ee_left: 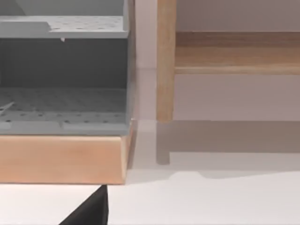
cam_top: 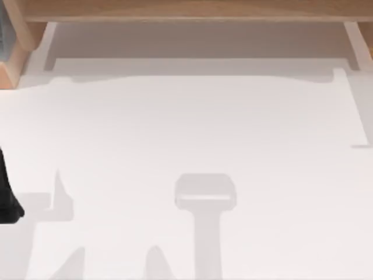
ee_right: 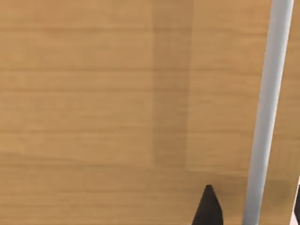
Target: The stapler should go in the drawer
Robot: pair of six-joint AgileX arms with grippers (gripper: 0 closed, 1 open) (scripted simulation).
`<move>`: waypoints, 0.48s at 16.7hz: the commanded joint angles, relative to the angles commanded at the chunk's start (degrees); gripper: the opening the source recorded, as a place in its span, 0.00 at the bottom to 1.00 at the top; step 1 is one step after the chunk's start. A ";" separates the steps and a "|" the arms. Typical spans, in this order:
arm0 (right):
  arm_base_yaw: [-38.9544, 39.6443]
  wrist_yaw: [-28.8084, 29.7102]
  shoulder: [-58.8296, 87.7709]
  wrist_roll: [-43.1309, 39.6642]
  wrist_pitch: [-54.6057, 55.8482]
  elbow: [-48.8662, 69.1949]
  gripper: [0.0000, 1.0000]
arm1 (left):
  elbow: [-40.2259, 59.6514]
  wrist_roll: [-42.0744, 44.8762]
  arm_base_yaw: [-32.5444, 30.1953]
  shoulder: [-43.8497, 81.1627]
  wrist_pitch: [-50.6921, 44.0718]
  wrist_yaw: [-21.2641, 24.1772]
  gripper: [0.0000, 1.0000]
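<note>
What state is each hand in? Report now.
Left hand: cannot be told.
Right hand: open, fingers either side of the grey metal handle bar on the light wooden front, holding nothing.

A matte black body part of the left arm (cam_top: 7, 195) is noted at nine o'clock in the top view. A black pointed fingertip (ee_right: 207, 208) is recorded on the right claw. No markings are discernible.

1 white surface (cam_top: 192, 128), 1 wooden frame (cam_top: 192, 9) along its far edge, 1 grey perforated tray (ee_left: 61, 108), 1 grey bar handle (ee_right: 267, 112).
</note>
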 joint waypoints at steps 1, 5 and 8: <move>0.00 0.00 0.00 0.00 0.00 0.00 0.10 | 0.00 0.00 0.00 0.00 0.00 0.00 1.00; 0.00 0.00 0.00 0.00 0.00 0.00 0.00 | 0.00 0.00 0.00 0.00 0.00 0.00 1.00; 0.00 0.00 0.00 0.00 0.00 0.00 0.00 | 0.00 0.00 0.00 0.00 0.00 0.00 1.00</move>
